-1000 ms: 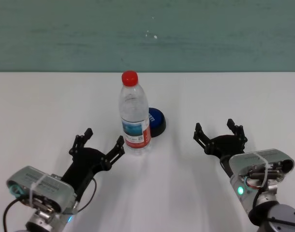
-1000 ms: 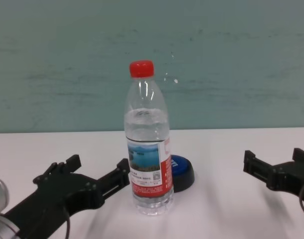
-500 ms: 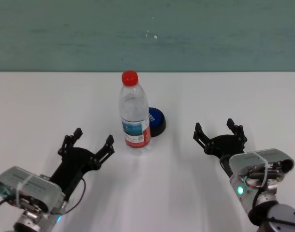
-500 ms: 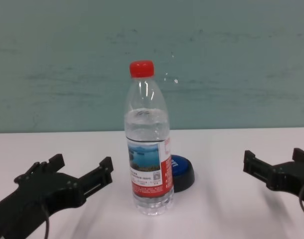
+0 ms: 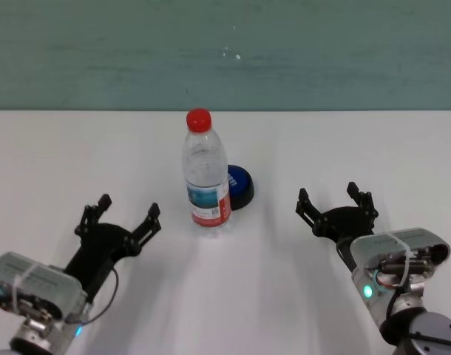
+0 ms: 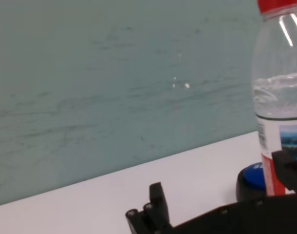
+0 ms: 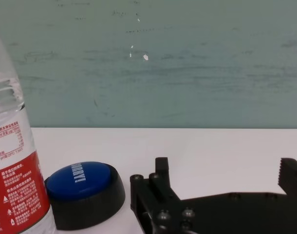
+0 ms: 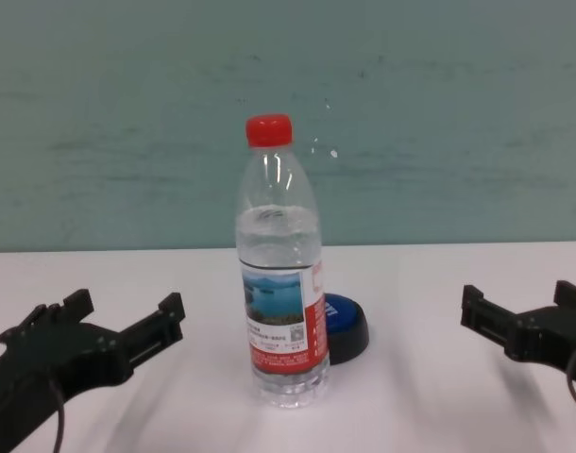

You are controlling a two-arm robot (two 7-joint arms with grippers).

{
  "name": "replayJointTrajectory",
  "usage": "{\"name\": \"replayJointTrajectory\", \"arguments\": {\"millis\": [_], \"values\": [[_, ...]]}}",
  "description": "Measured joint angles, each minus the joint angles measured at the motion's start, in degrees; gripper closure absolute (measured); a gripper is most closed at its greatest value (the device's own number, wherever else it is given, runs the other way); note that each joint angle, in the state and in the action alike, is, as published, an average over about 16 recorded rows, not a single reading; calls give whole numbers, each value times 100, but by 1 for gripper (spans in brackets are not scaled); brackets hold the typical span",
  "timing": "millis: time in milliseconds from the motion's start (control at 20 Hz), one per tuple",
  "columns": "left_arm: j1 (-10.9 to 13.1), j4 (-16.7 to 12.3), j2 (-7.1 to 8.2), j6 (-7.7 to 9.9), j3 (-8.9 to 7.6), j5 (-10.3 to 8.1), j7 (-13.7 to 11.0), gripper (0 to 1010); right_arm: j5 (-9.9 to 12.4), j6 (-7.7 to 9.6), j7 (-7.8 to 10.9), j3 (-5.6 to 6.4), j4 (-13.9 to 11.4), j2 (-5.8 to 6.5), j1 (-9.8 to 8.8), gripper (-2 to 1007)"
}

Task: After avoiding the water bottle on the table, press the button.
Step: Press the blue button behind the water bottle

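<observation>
Presently, on the white worktop (image 5: 344, 140): water bottle (image 5: 206, 181) upright at frame centre, blue button (image 5: 239, 186) just behind-right of it; left gripper (image 5: 117, 214) at lower left, fingers spread, holding nothing; right gripper (image 5: 335, 201) at lower right, likewise spread, both apart from the bottle.

A teal-green painted wall (image 5: 299, 52) fills the whole background, its surface streaked with faint horizontal scuffs and a few small white chips. It meets the far edge of a plain white tabletop (image 5: 344, 148) in a straight line. Even, soft light falls from above, casting only pale shadows on the white surface.
</observation>
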Motion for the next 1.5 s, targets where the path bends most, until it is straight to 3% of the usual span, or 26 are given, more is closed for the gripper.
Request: {"name": "replayJointTrajectory", "arguments": {"millis": [650,1050,1500], "values": [[-469,389,-50,64,-58,62,32,0,0,0,0,0,0,1,0,1],[-799,680,-114,147,-39,106,64,0,0,0,0,0,0,0,0,1],[-1060,968,-168,121,4,149,78,0,0,0,0,0,0,0,0,1]]}}
